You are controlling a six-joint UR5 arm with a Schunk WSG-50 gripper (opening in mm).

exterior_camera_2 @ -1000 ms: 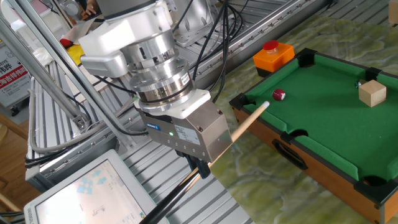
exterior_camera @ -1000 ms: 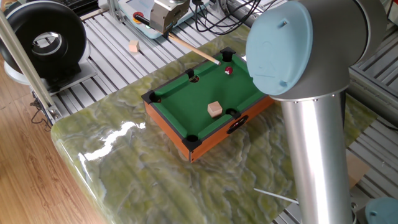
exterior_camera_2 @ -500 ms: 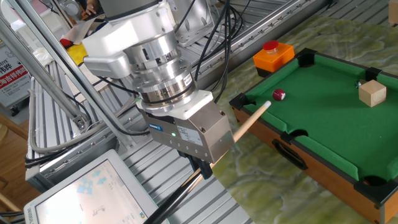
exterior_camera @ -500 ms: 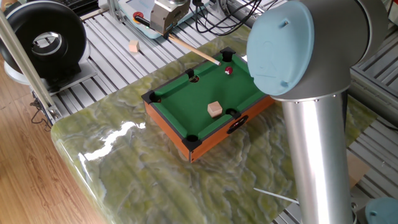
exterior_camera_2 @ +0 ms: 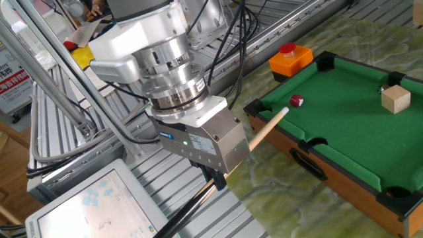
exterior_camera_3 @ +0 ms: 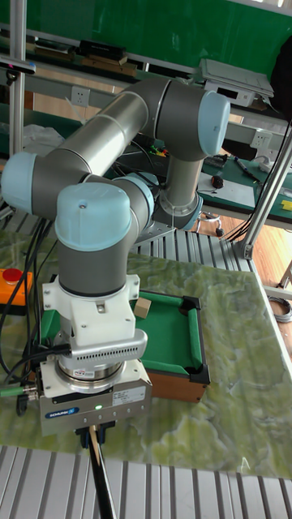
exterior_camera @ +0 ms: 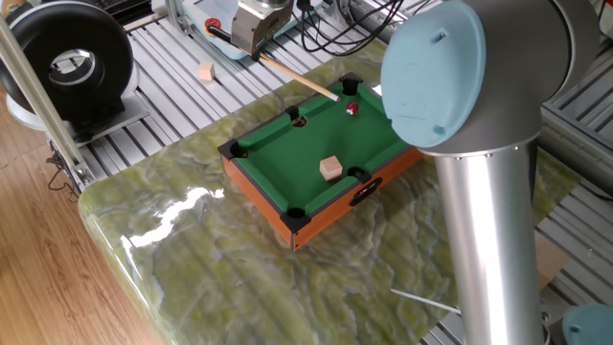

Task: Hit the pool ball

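Ball (exterior_camera_2: pixel 297 101), small, dark red, rests on the green felt of a toy pool table (exterior_camera_2: pixel 344 187), just ahead of the pale tip of a cue (exterior_camera_2: pixel 264 129). The pincer (exterior_camera_2: pixel 213 180) is clenched on the cue, holding it slanted over the near rail so a push along its length should strike. Beyond the ball the felt lies open; a cube (exterior_camera_2: pixel 395 99) sits well off, a button (exterior_camera_2: pixel 289 58) outside the rail on the desk (exterior_camera_2: pixel 277 173)

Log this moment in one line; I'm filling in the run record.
gripper: shut on cue stick | cue tip: just short of pool ball | wooden cube: far side of felt
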